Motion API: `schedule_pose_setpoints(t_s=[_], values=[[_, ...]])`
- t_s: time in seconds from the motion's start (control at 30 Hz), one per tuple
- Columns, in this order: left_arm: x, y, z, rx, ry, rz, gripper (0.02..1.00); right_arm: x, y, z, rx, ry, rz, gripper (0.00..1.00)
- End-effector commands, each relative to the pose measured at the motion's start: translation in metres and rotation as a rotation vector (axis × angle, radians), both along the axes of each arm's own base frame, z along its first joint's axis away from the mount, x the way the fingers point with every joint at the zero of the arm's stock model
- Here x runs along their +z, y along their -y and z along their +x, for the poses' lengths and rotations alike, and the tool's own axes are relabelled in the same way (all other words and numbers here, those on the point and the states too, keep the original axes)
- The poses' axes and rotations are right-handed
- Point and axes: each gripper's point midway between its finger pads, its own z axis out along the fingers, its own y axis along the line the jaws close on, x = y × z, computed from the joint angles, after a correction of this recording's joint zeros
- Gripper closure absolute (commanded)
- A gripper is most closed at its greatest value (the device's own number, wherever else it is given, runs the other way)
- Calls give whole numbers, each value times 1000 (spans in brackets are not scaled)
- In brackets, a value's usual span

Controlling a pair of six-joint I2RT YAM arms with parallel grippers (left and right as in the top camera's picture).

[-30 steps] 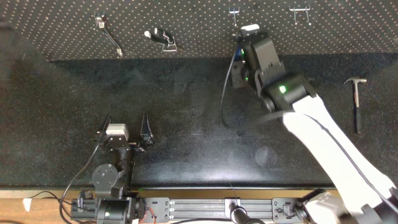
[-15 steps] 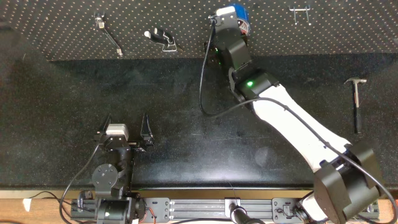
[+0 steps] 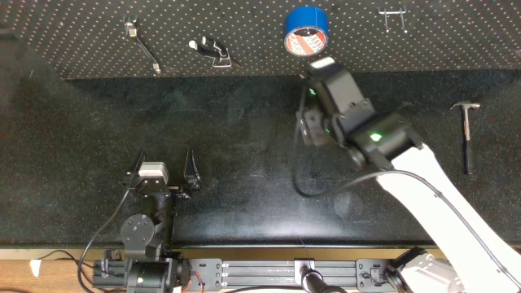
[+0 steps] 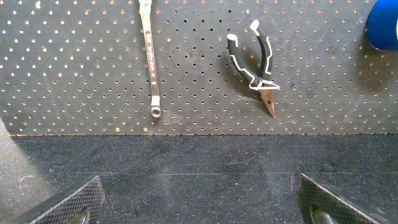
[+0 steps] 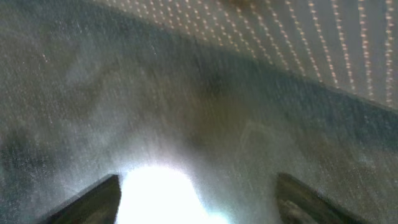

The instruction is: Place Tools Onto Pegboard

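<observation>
**Fig. Top, L-wrist and R-wrist views.**

*Hidden / unclear.* Your right gripper (image 5: pixel 199 208) looks onto a smeared scene w/ a bright glare patch low between its fingers. Beyond that you can make out dark mat and a band of pegboard (image 3: pixel 65 32) dots, no more. From above, the R wrist housing covers the fingertips, so read the jaws from the wrist view: two dark fingers set wide apart, nothing between them. In the L-wrist view the blue tape roll (image 3: pixel 307 31) is cut off by the frame edge.

*Edges / room.* The black mat (image 3: pixel 244 171) spans the width between the arms and runs up to the pegboard's lower edge. A double hook (image 3: pixel 393 18) sits on the board to the right of the roll. The hammer (image 3: pixel 466 134) lies flat near the mat's right edge, head toward the board, well apart from both grippers.

*Task item vs. gripper.* The roll hangs on the board. Your R wrist sits near it on the mat side, not touching. Your left gripper (image 3: pixel 165 161) sits close to its base, fingers spread and holding nothing. It faces the wrench (image 4: pixel 149 62) and pliers (image 4: pixel 252 65), both hung on the board and well apart from it.
</observation>
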Motion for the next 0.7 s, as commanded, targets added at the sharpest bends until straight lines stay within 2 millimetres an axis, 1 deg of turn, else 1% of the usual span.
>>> schedule_pose_setpoints(t_s=[0.03, 0.07, 0.1, 0.13, 0.17, 0.2, 0.23, 0.27, 0.3, 0.37, 0.4, 0.43, 0.6, 0.7], values=[[-1, 2, 0, -12, -2, 12, 23, -24, 90, -39, -141, -216, -140, 25], [-1, 2, 0, -12, -2, 12, 23, -37, 130, -33, -195, -251, -176, 25], [-1, 2, 0, -12, -2, 12, 23, -46, 157, -30, -244, -271, -180, 25], [-1, 2, 0, -12, -2, 12, 23, -63, 198, -28, -284, -321, -152, 25], [-1, 2, 0, -12, -2, 12, 23, -75, 228, -27, -314, -353, -126, 25], [-1, 2, 0, -12, -2, 12, 23, -96, 270, -26, -385, -389, -92, 25], [-1, 2, 0, -12, -2, 12, 23, -108, 292, -27, -422, -403, -88, 25], [-1, 2, 0, -12, -2, 12, 23, -122, 312, -26, -410, -409, -85, 25], [-1, 2, 0, -12, -2, 12, 23, -137, 326, -25, -389, -418, -87, 25], [-1, 2, 0, -12, -2, 12, 23, -154, 335, -26, -368, -446, -86, 25], [-1, 2, 0, -12, -2, 12, 23, -161, 335, -26, -347, -460, -87, 25], [-1, 2, 0, -12, -2, 12, 23, -173, 334, -28, -303, -490, -88, 25], [-1, 2, 0, -12, -2, 12, 23, -189, 331, -32, -272, -537, -75, 25], [-1, 2, 0, -12, -2, 12, 23, -191, 332, -35, -271, -552, -80, 25]])
